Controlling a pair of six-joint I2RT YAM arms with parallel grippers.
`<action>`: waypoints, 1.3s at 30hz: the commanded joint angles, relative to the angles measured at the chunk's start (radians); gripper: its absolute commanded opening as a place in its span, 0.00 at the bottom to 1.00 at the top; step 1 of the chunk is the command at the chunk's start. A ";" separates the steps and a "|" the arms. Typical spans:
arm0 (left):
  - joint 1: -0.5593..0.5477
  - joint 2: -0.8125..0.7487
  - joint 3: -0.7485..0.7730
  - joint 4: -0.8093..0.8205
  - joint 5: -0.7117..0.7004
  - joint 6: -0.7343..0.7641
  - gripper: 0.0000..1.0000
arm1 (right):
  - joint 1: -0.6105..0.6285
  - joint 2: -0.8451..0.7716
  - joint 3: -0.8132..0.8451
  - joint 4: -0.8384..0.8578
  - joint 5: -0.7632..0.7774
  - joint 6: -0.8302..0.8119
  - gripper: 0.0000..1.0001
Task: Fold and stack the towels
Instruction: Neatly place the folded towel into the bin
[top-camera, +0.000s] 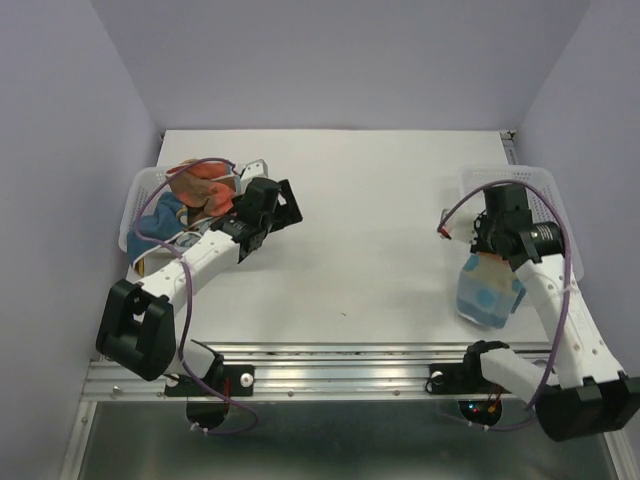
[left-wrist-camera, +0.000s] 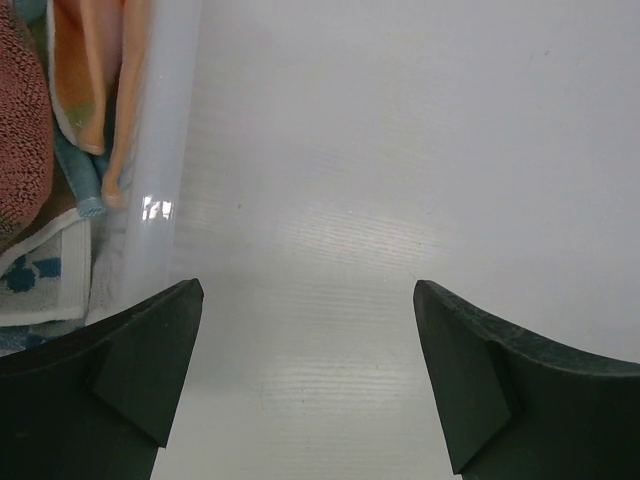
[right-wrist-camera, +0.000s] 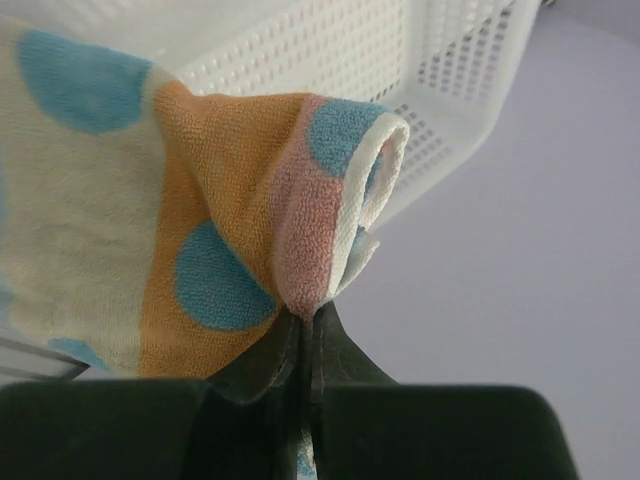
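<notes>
My right gripper (right-wrist-camera: 303, 318) is shut on a towel with orange and cream bands and blue circles (right-wrist-camera: 190, 230). In the top view that towel (top-camera: 487, 290) hangs below the right gripper (top-camera: 497, 252) at the right side of the table, in front of a white basket (top-camera: 547, 190). Several more towels (top-camera: 200, 190), peach, brown and blue, lie heaped in the left white basket (top-camera: 138, 205). My left gripper (top-camera: 285, 205) is open and empty over bare table just right of that basket. The left wrist view shows the heap's edge (left-wrist-camera: 90, 110) at the upper left.
The right basket's perforated wall (right-wrist-camera: 400, 70) fills the top of the right wrist view. The left basket's rim (left-wrist-camera: 160, 160) runs beside the left fingers (left-wrist-camera: 140, 360). The white table (top-camera: 370, 220) lies between the arms. Purple walls enclose it.
</notes>
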 joint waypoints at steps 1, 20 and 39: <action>0.026 -0.072 0.000 0.032 -0.028 0.040 0.99 | -0.161 0.113 0.051 0.145 -0.075 -0.272 0.01; 0.072 -0.145 -0.043 0.032 -0.074 0.052 0.99 | -0.267 0.264 -0.139 0.684 -0.282 -0.403 0.01; 0.083 -0.127 -0.040 0.026 -0.103 0.050 0.99 | -0.331 0.377 -0.247 0.926 -0.430 -0.403 0.01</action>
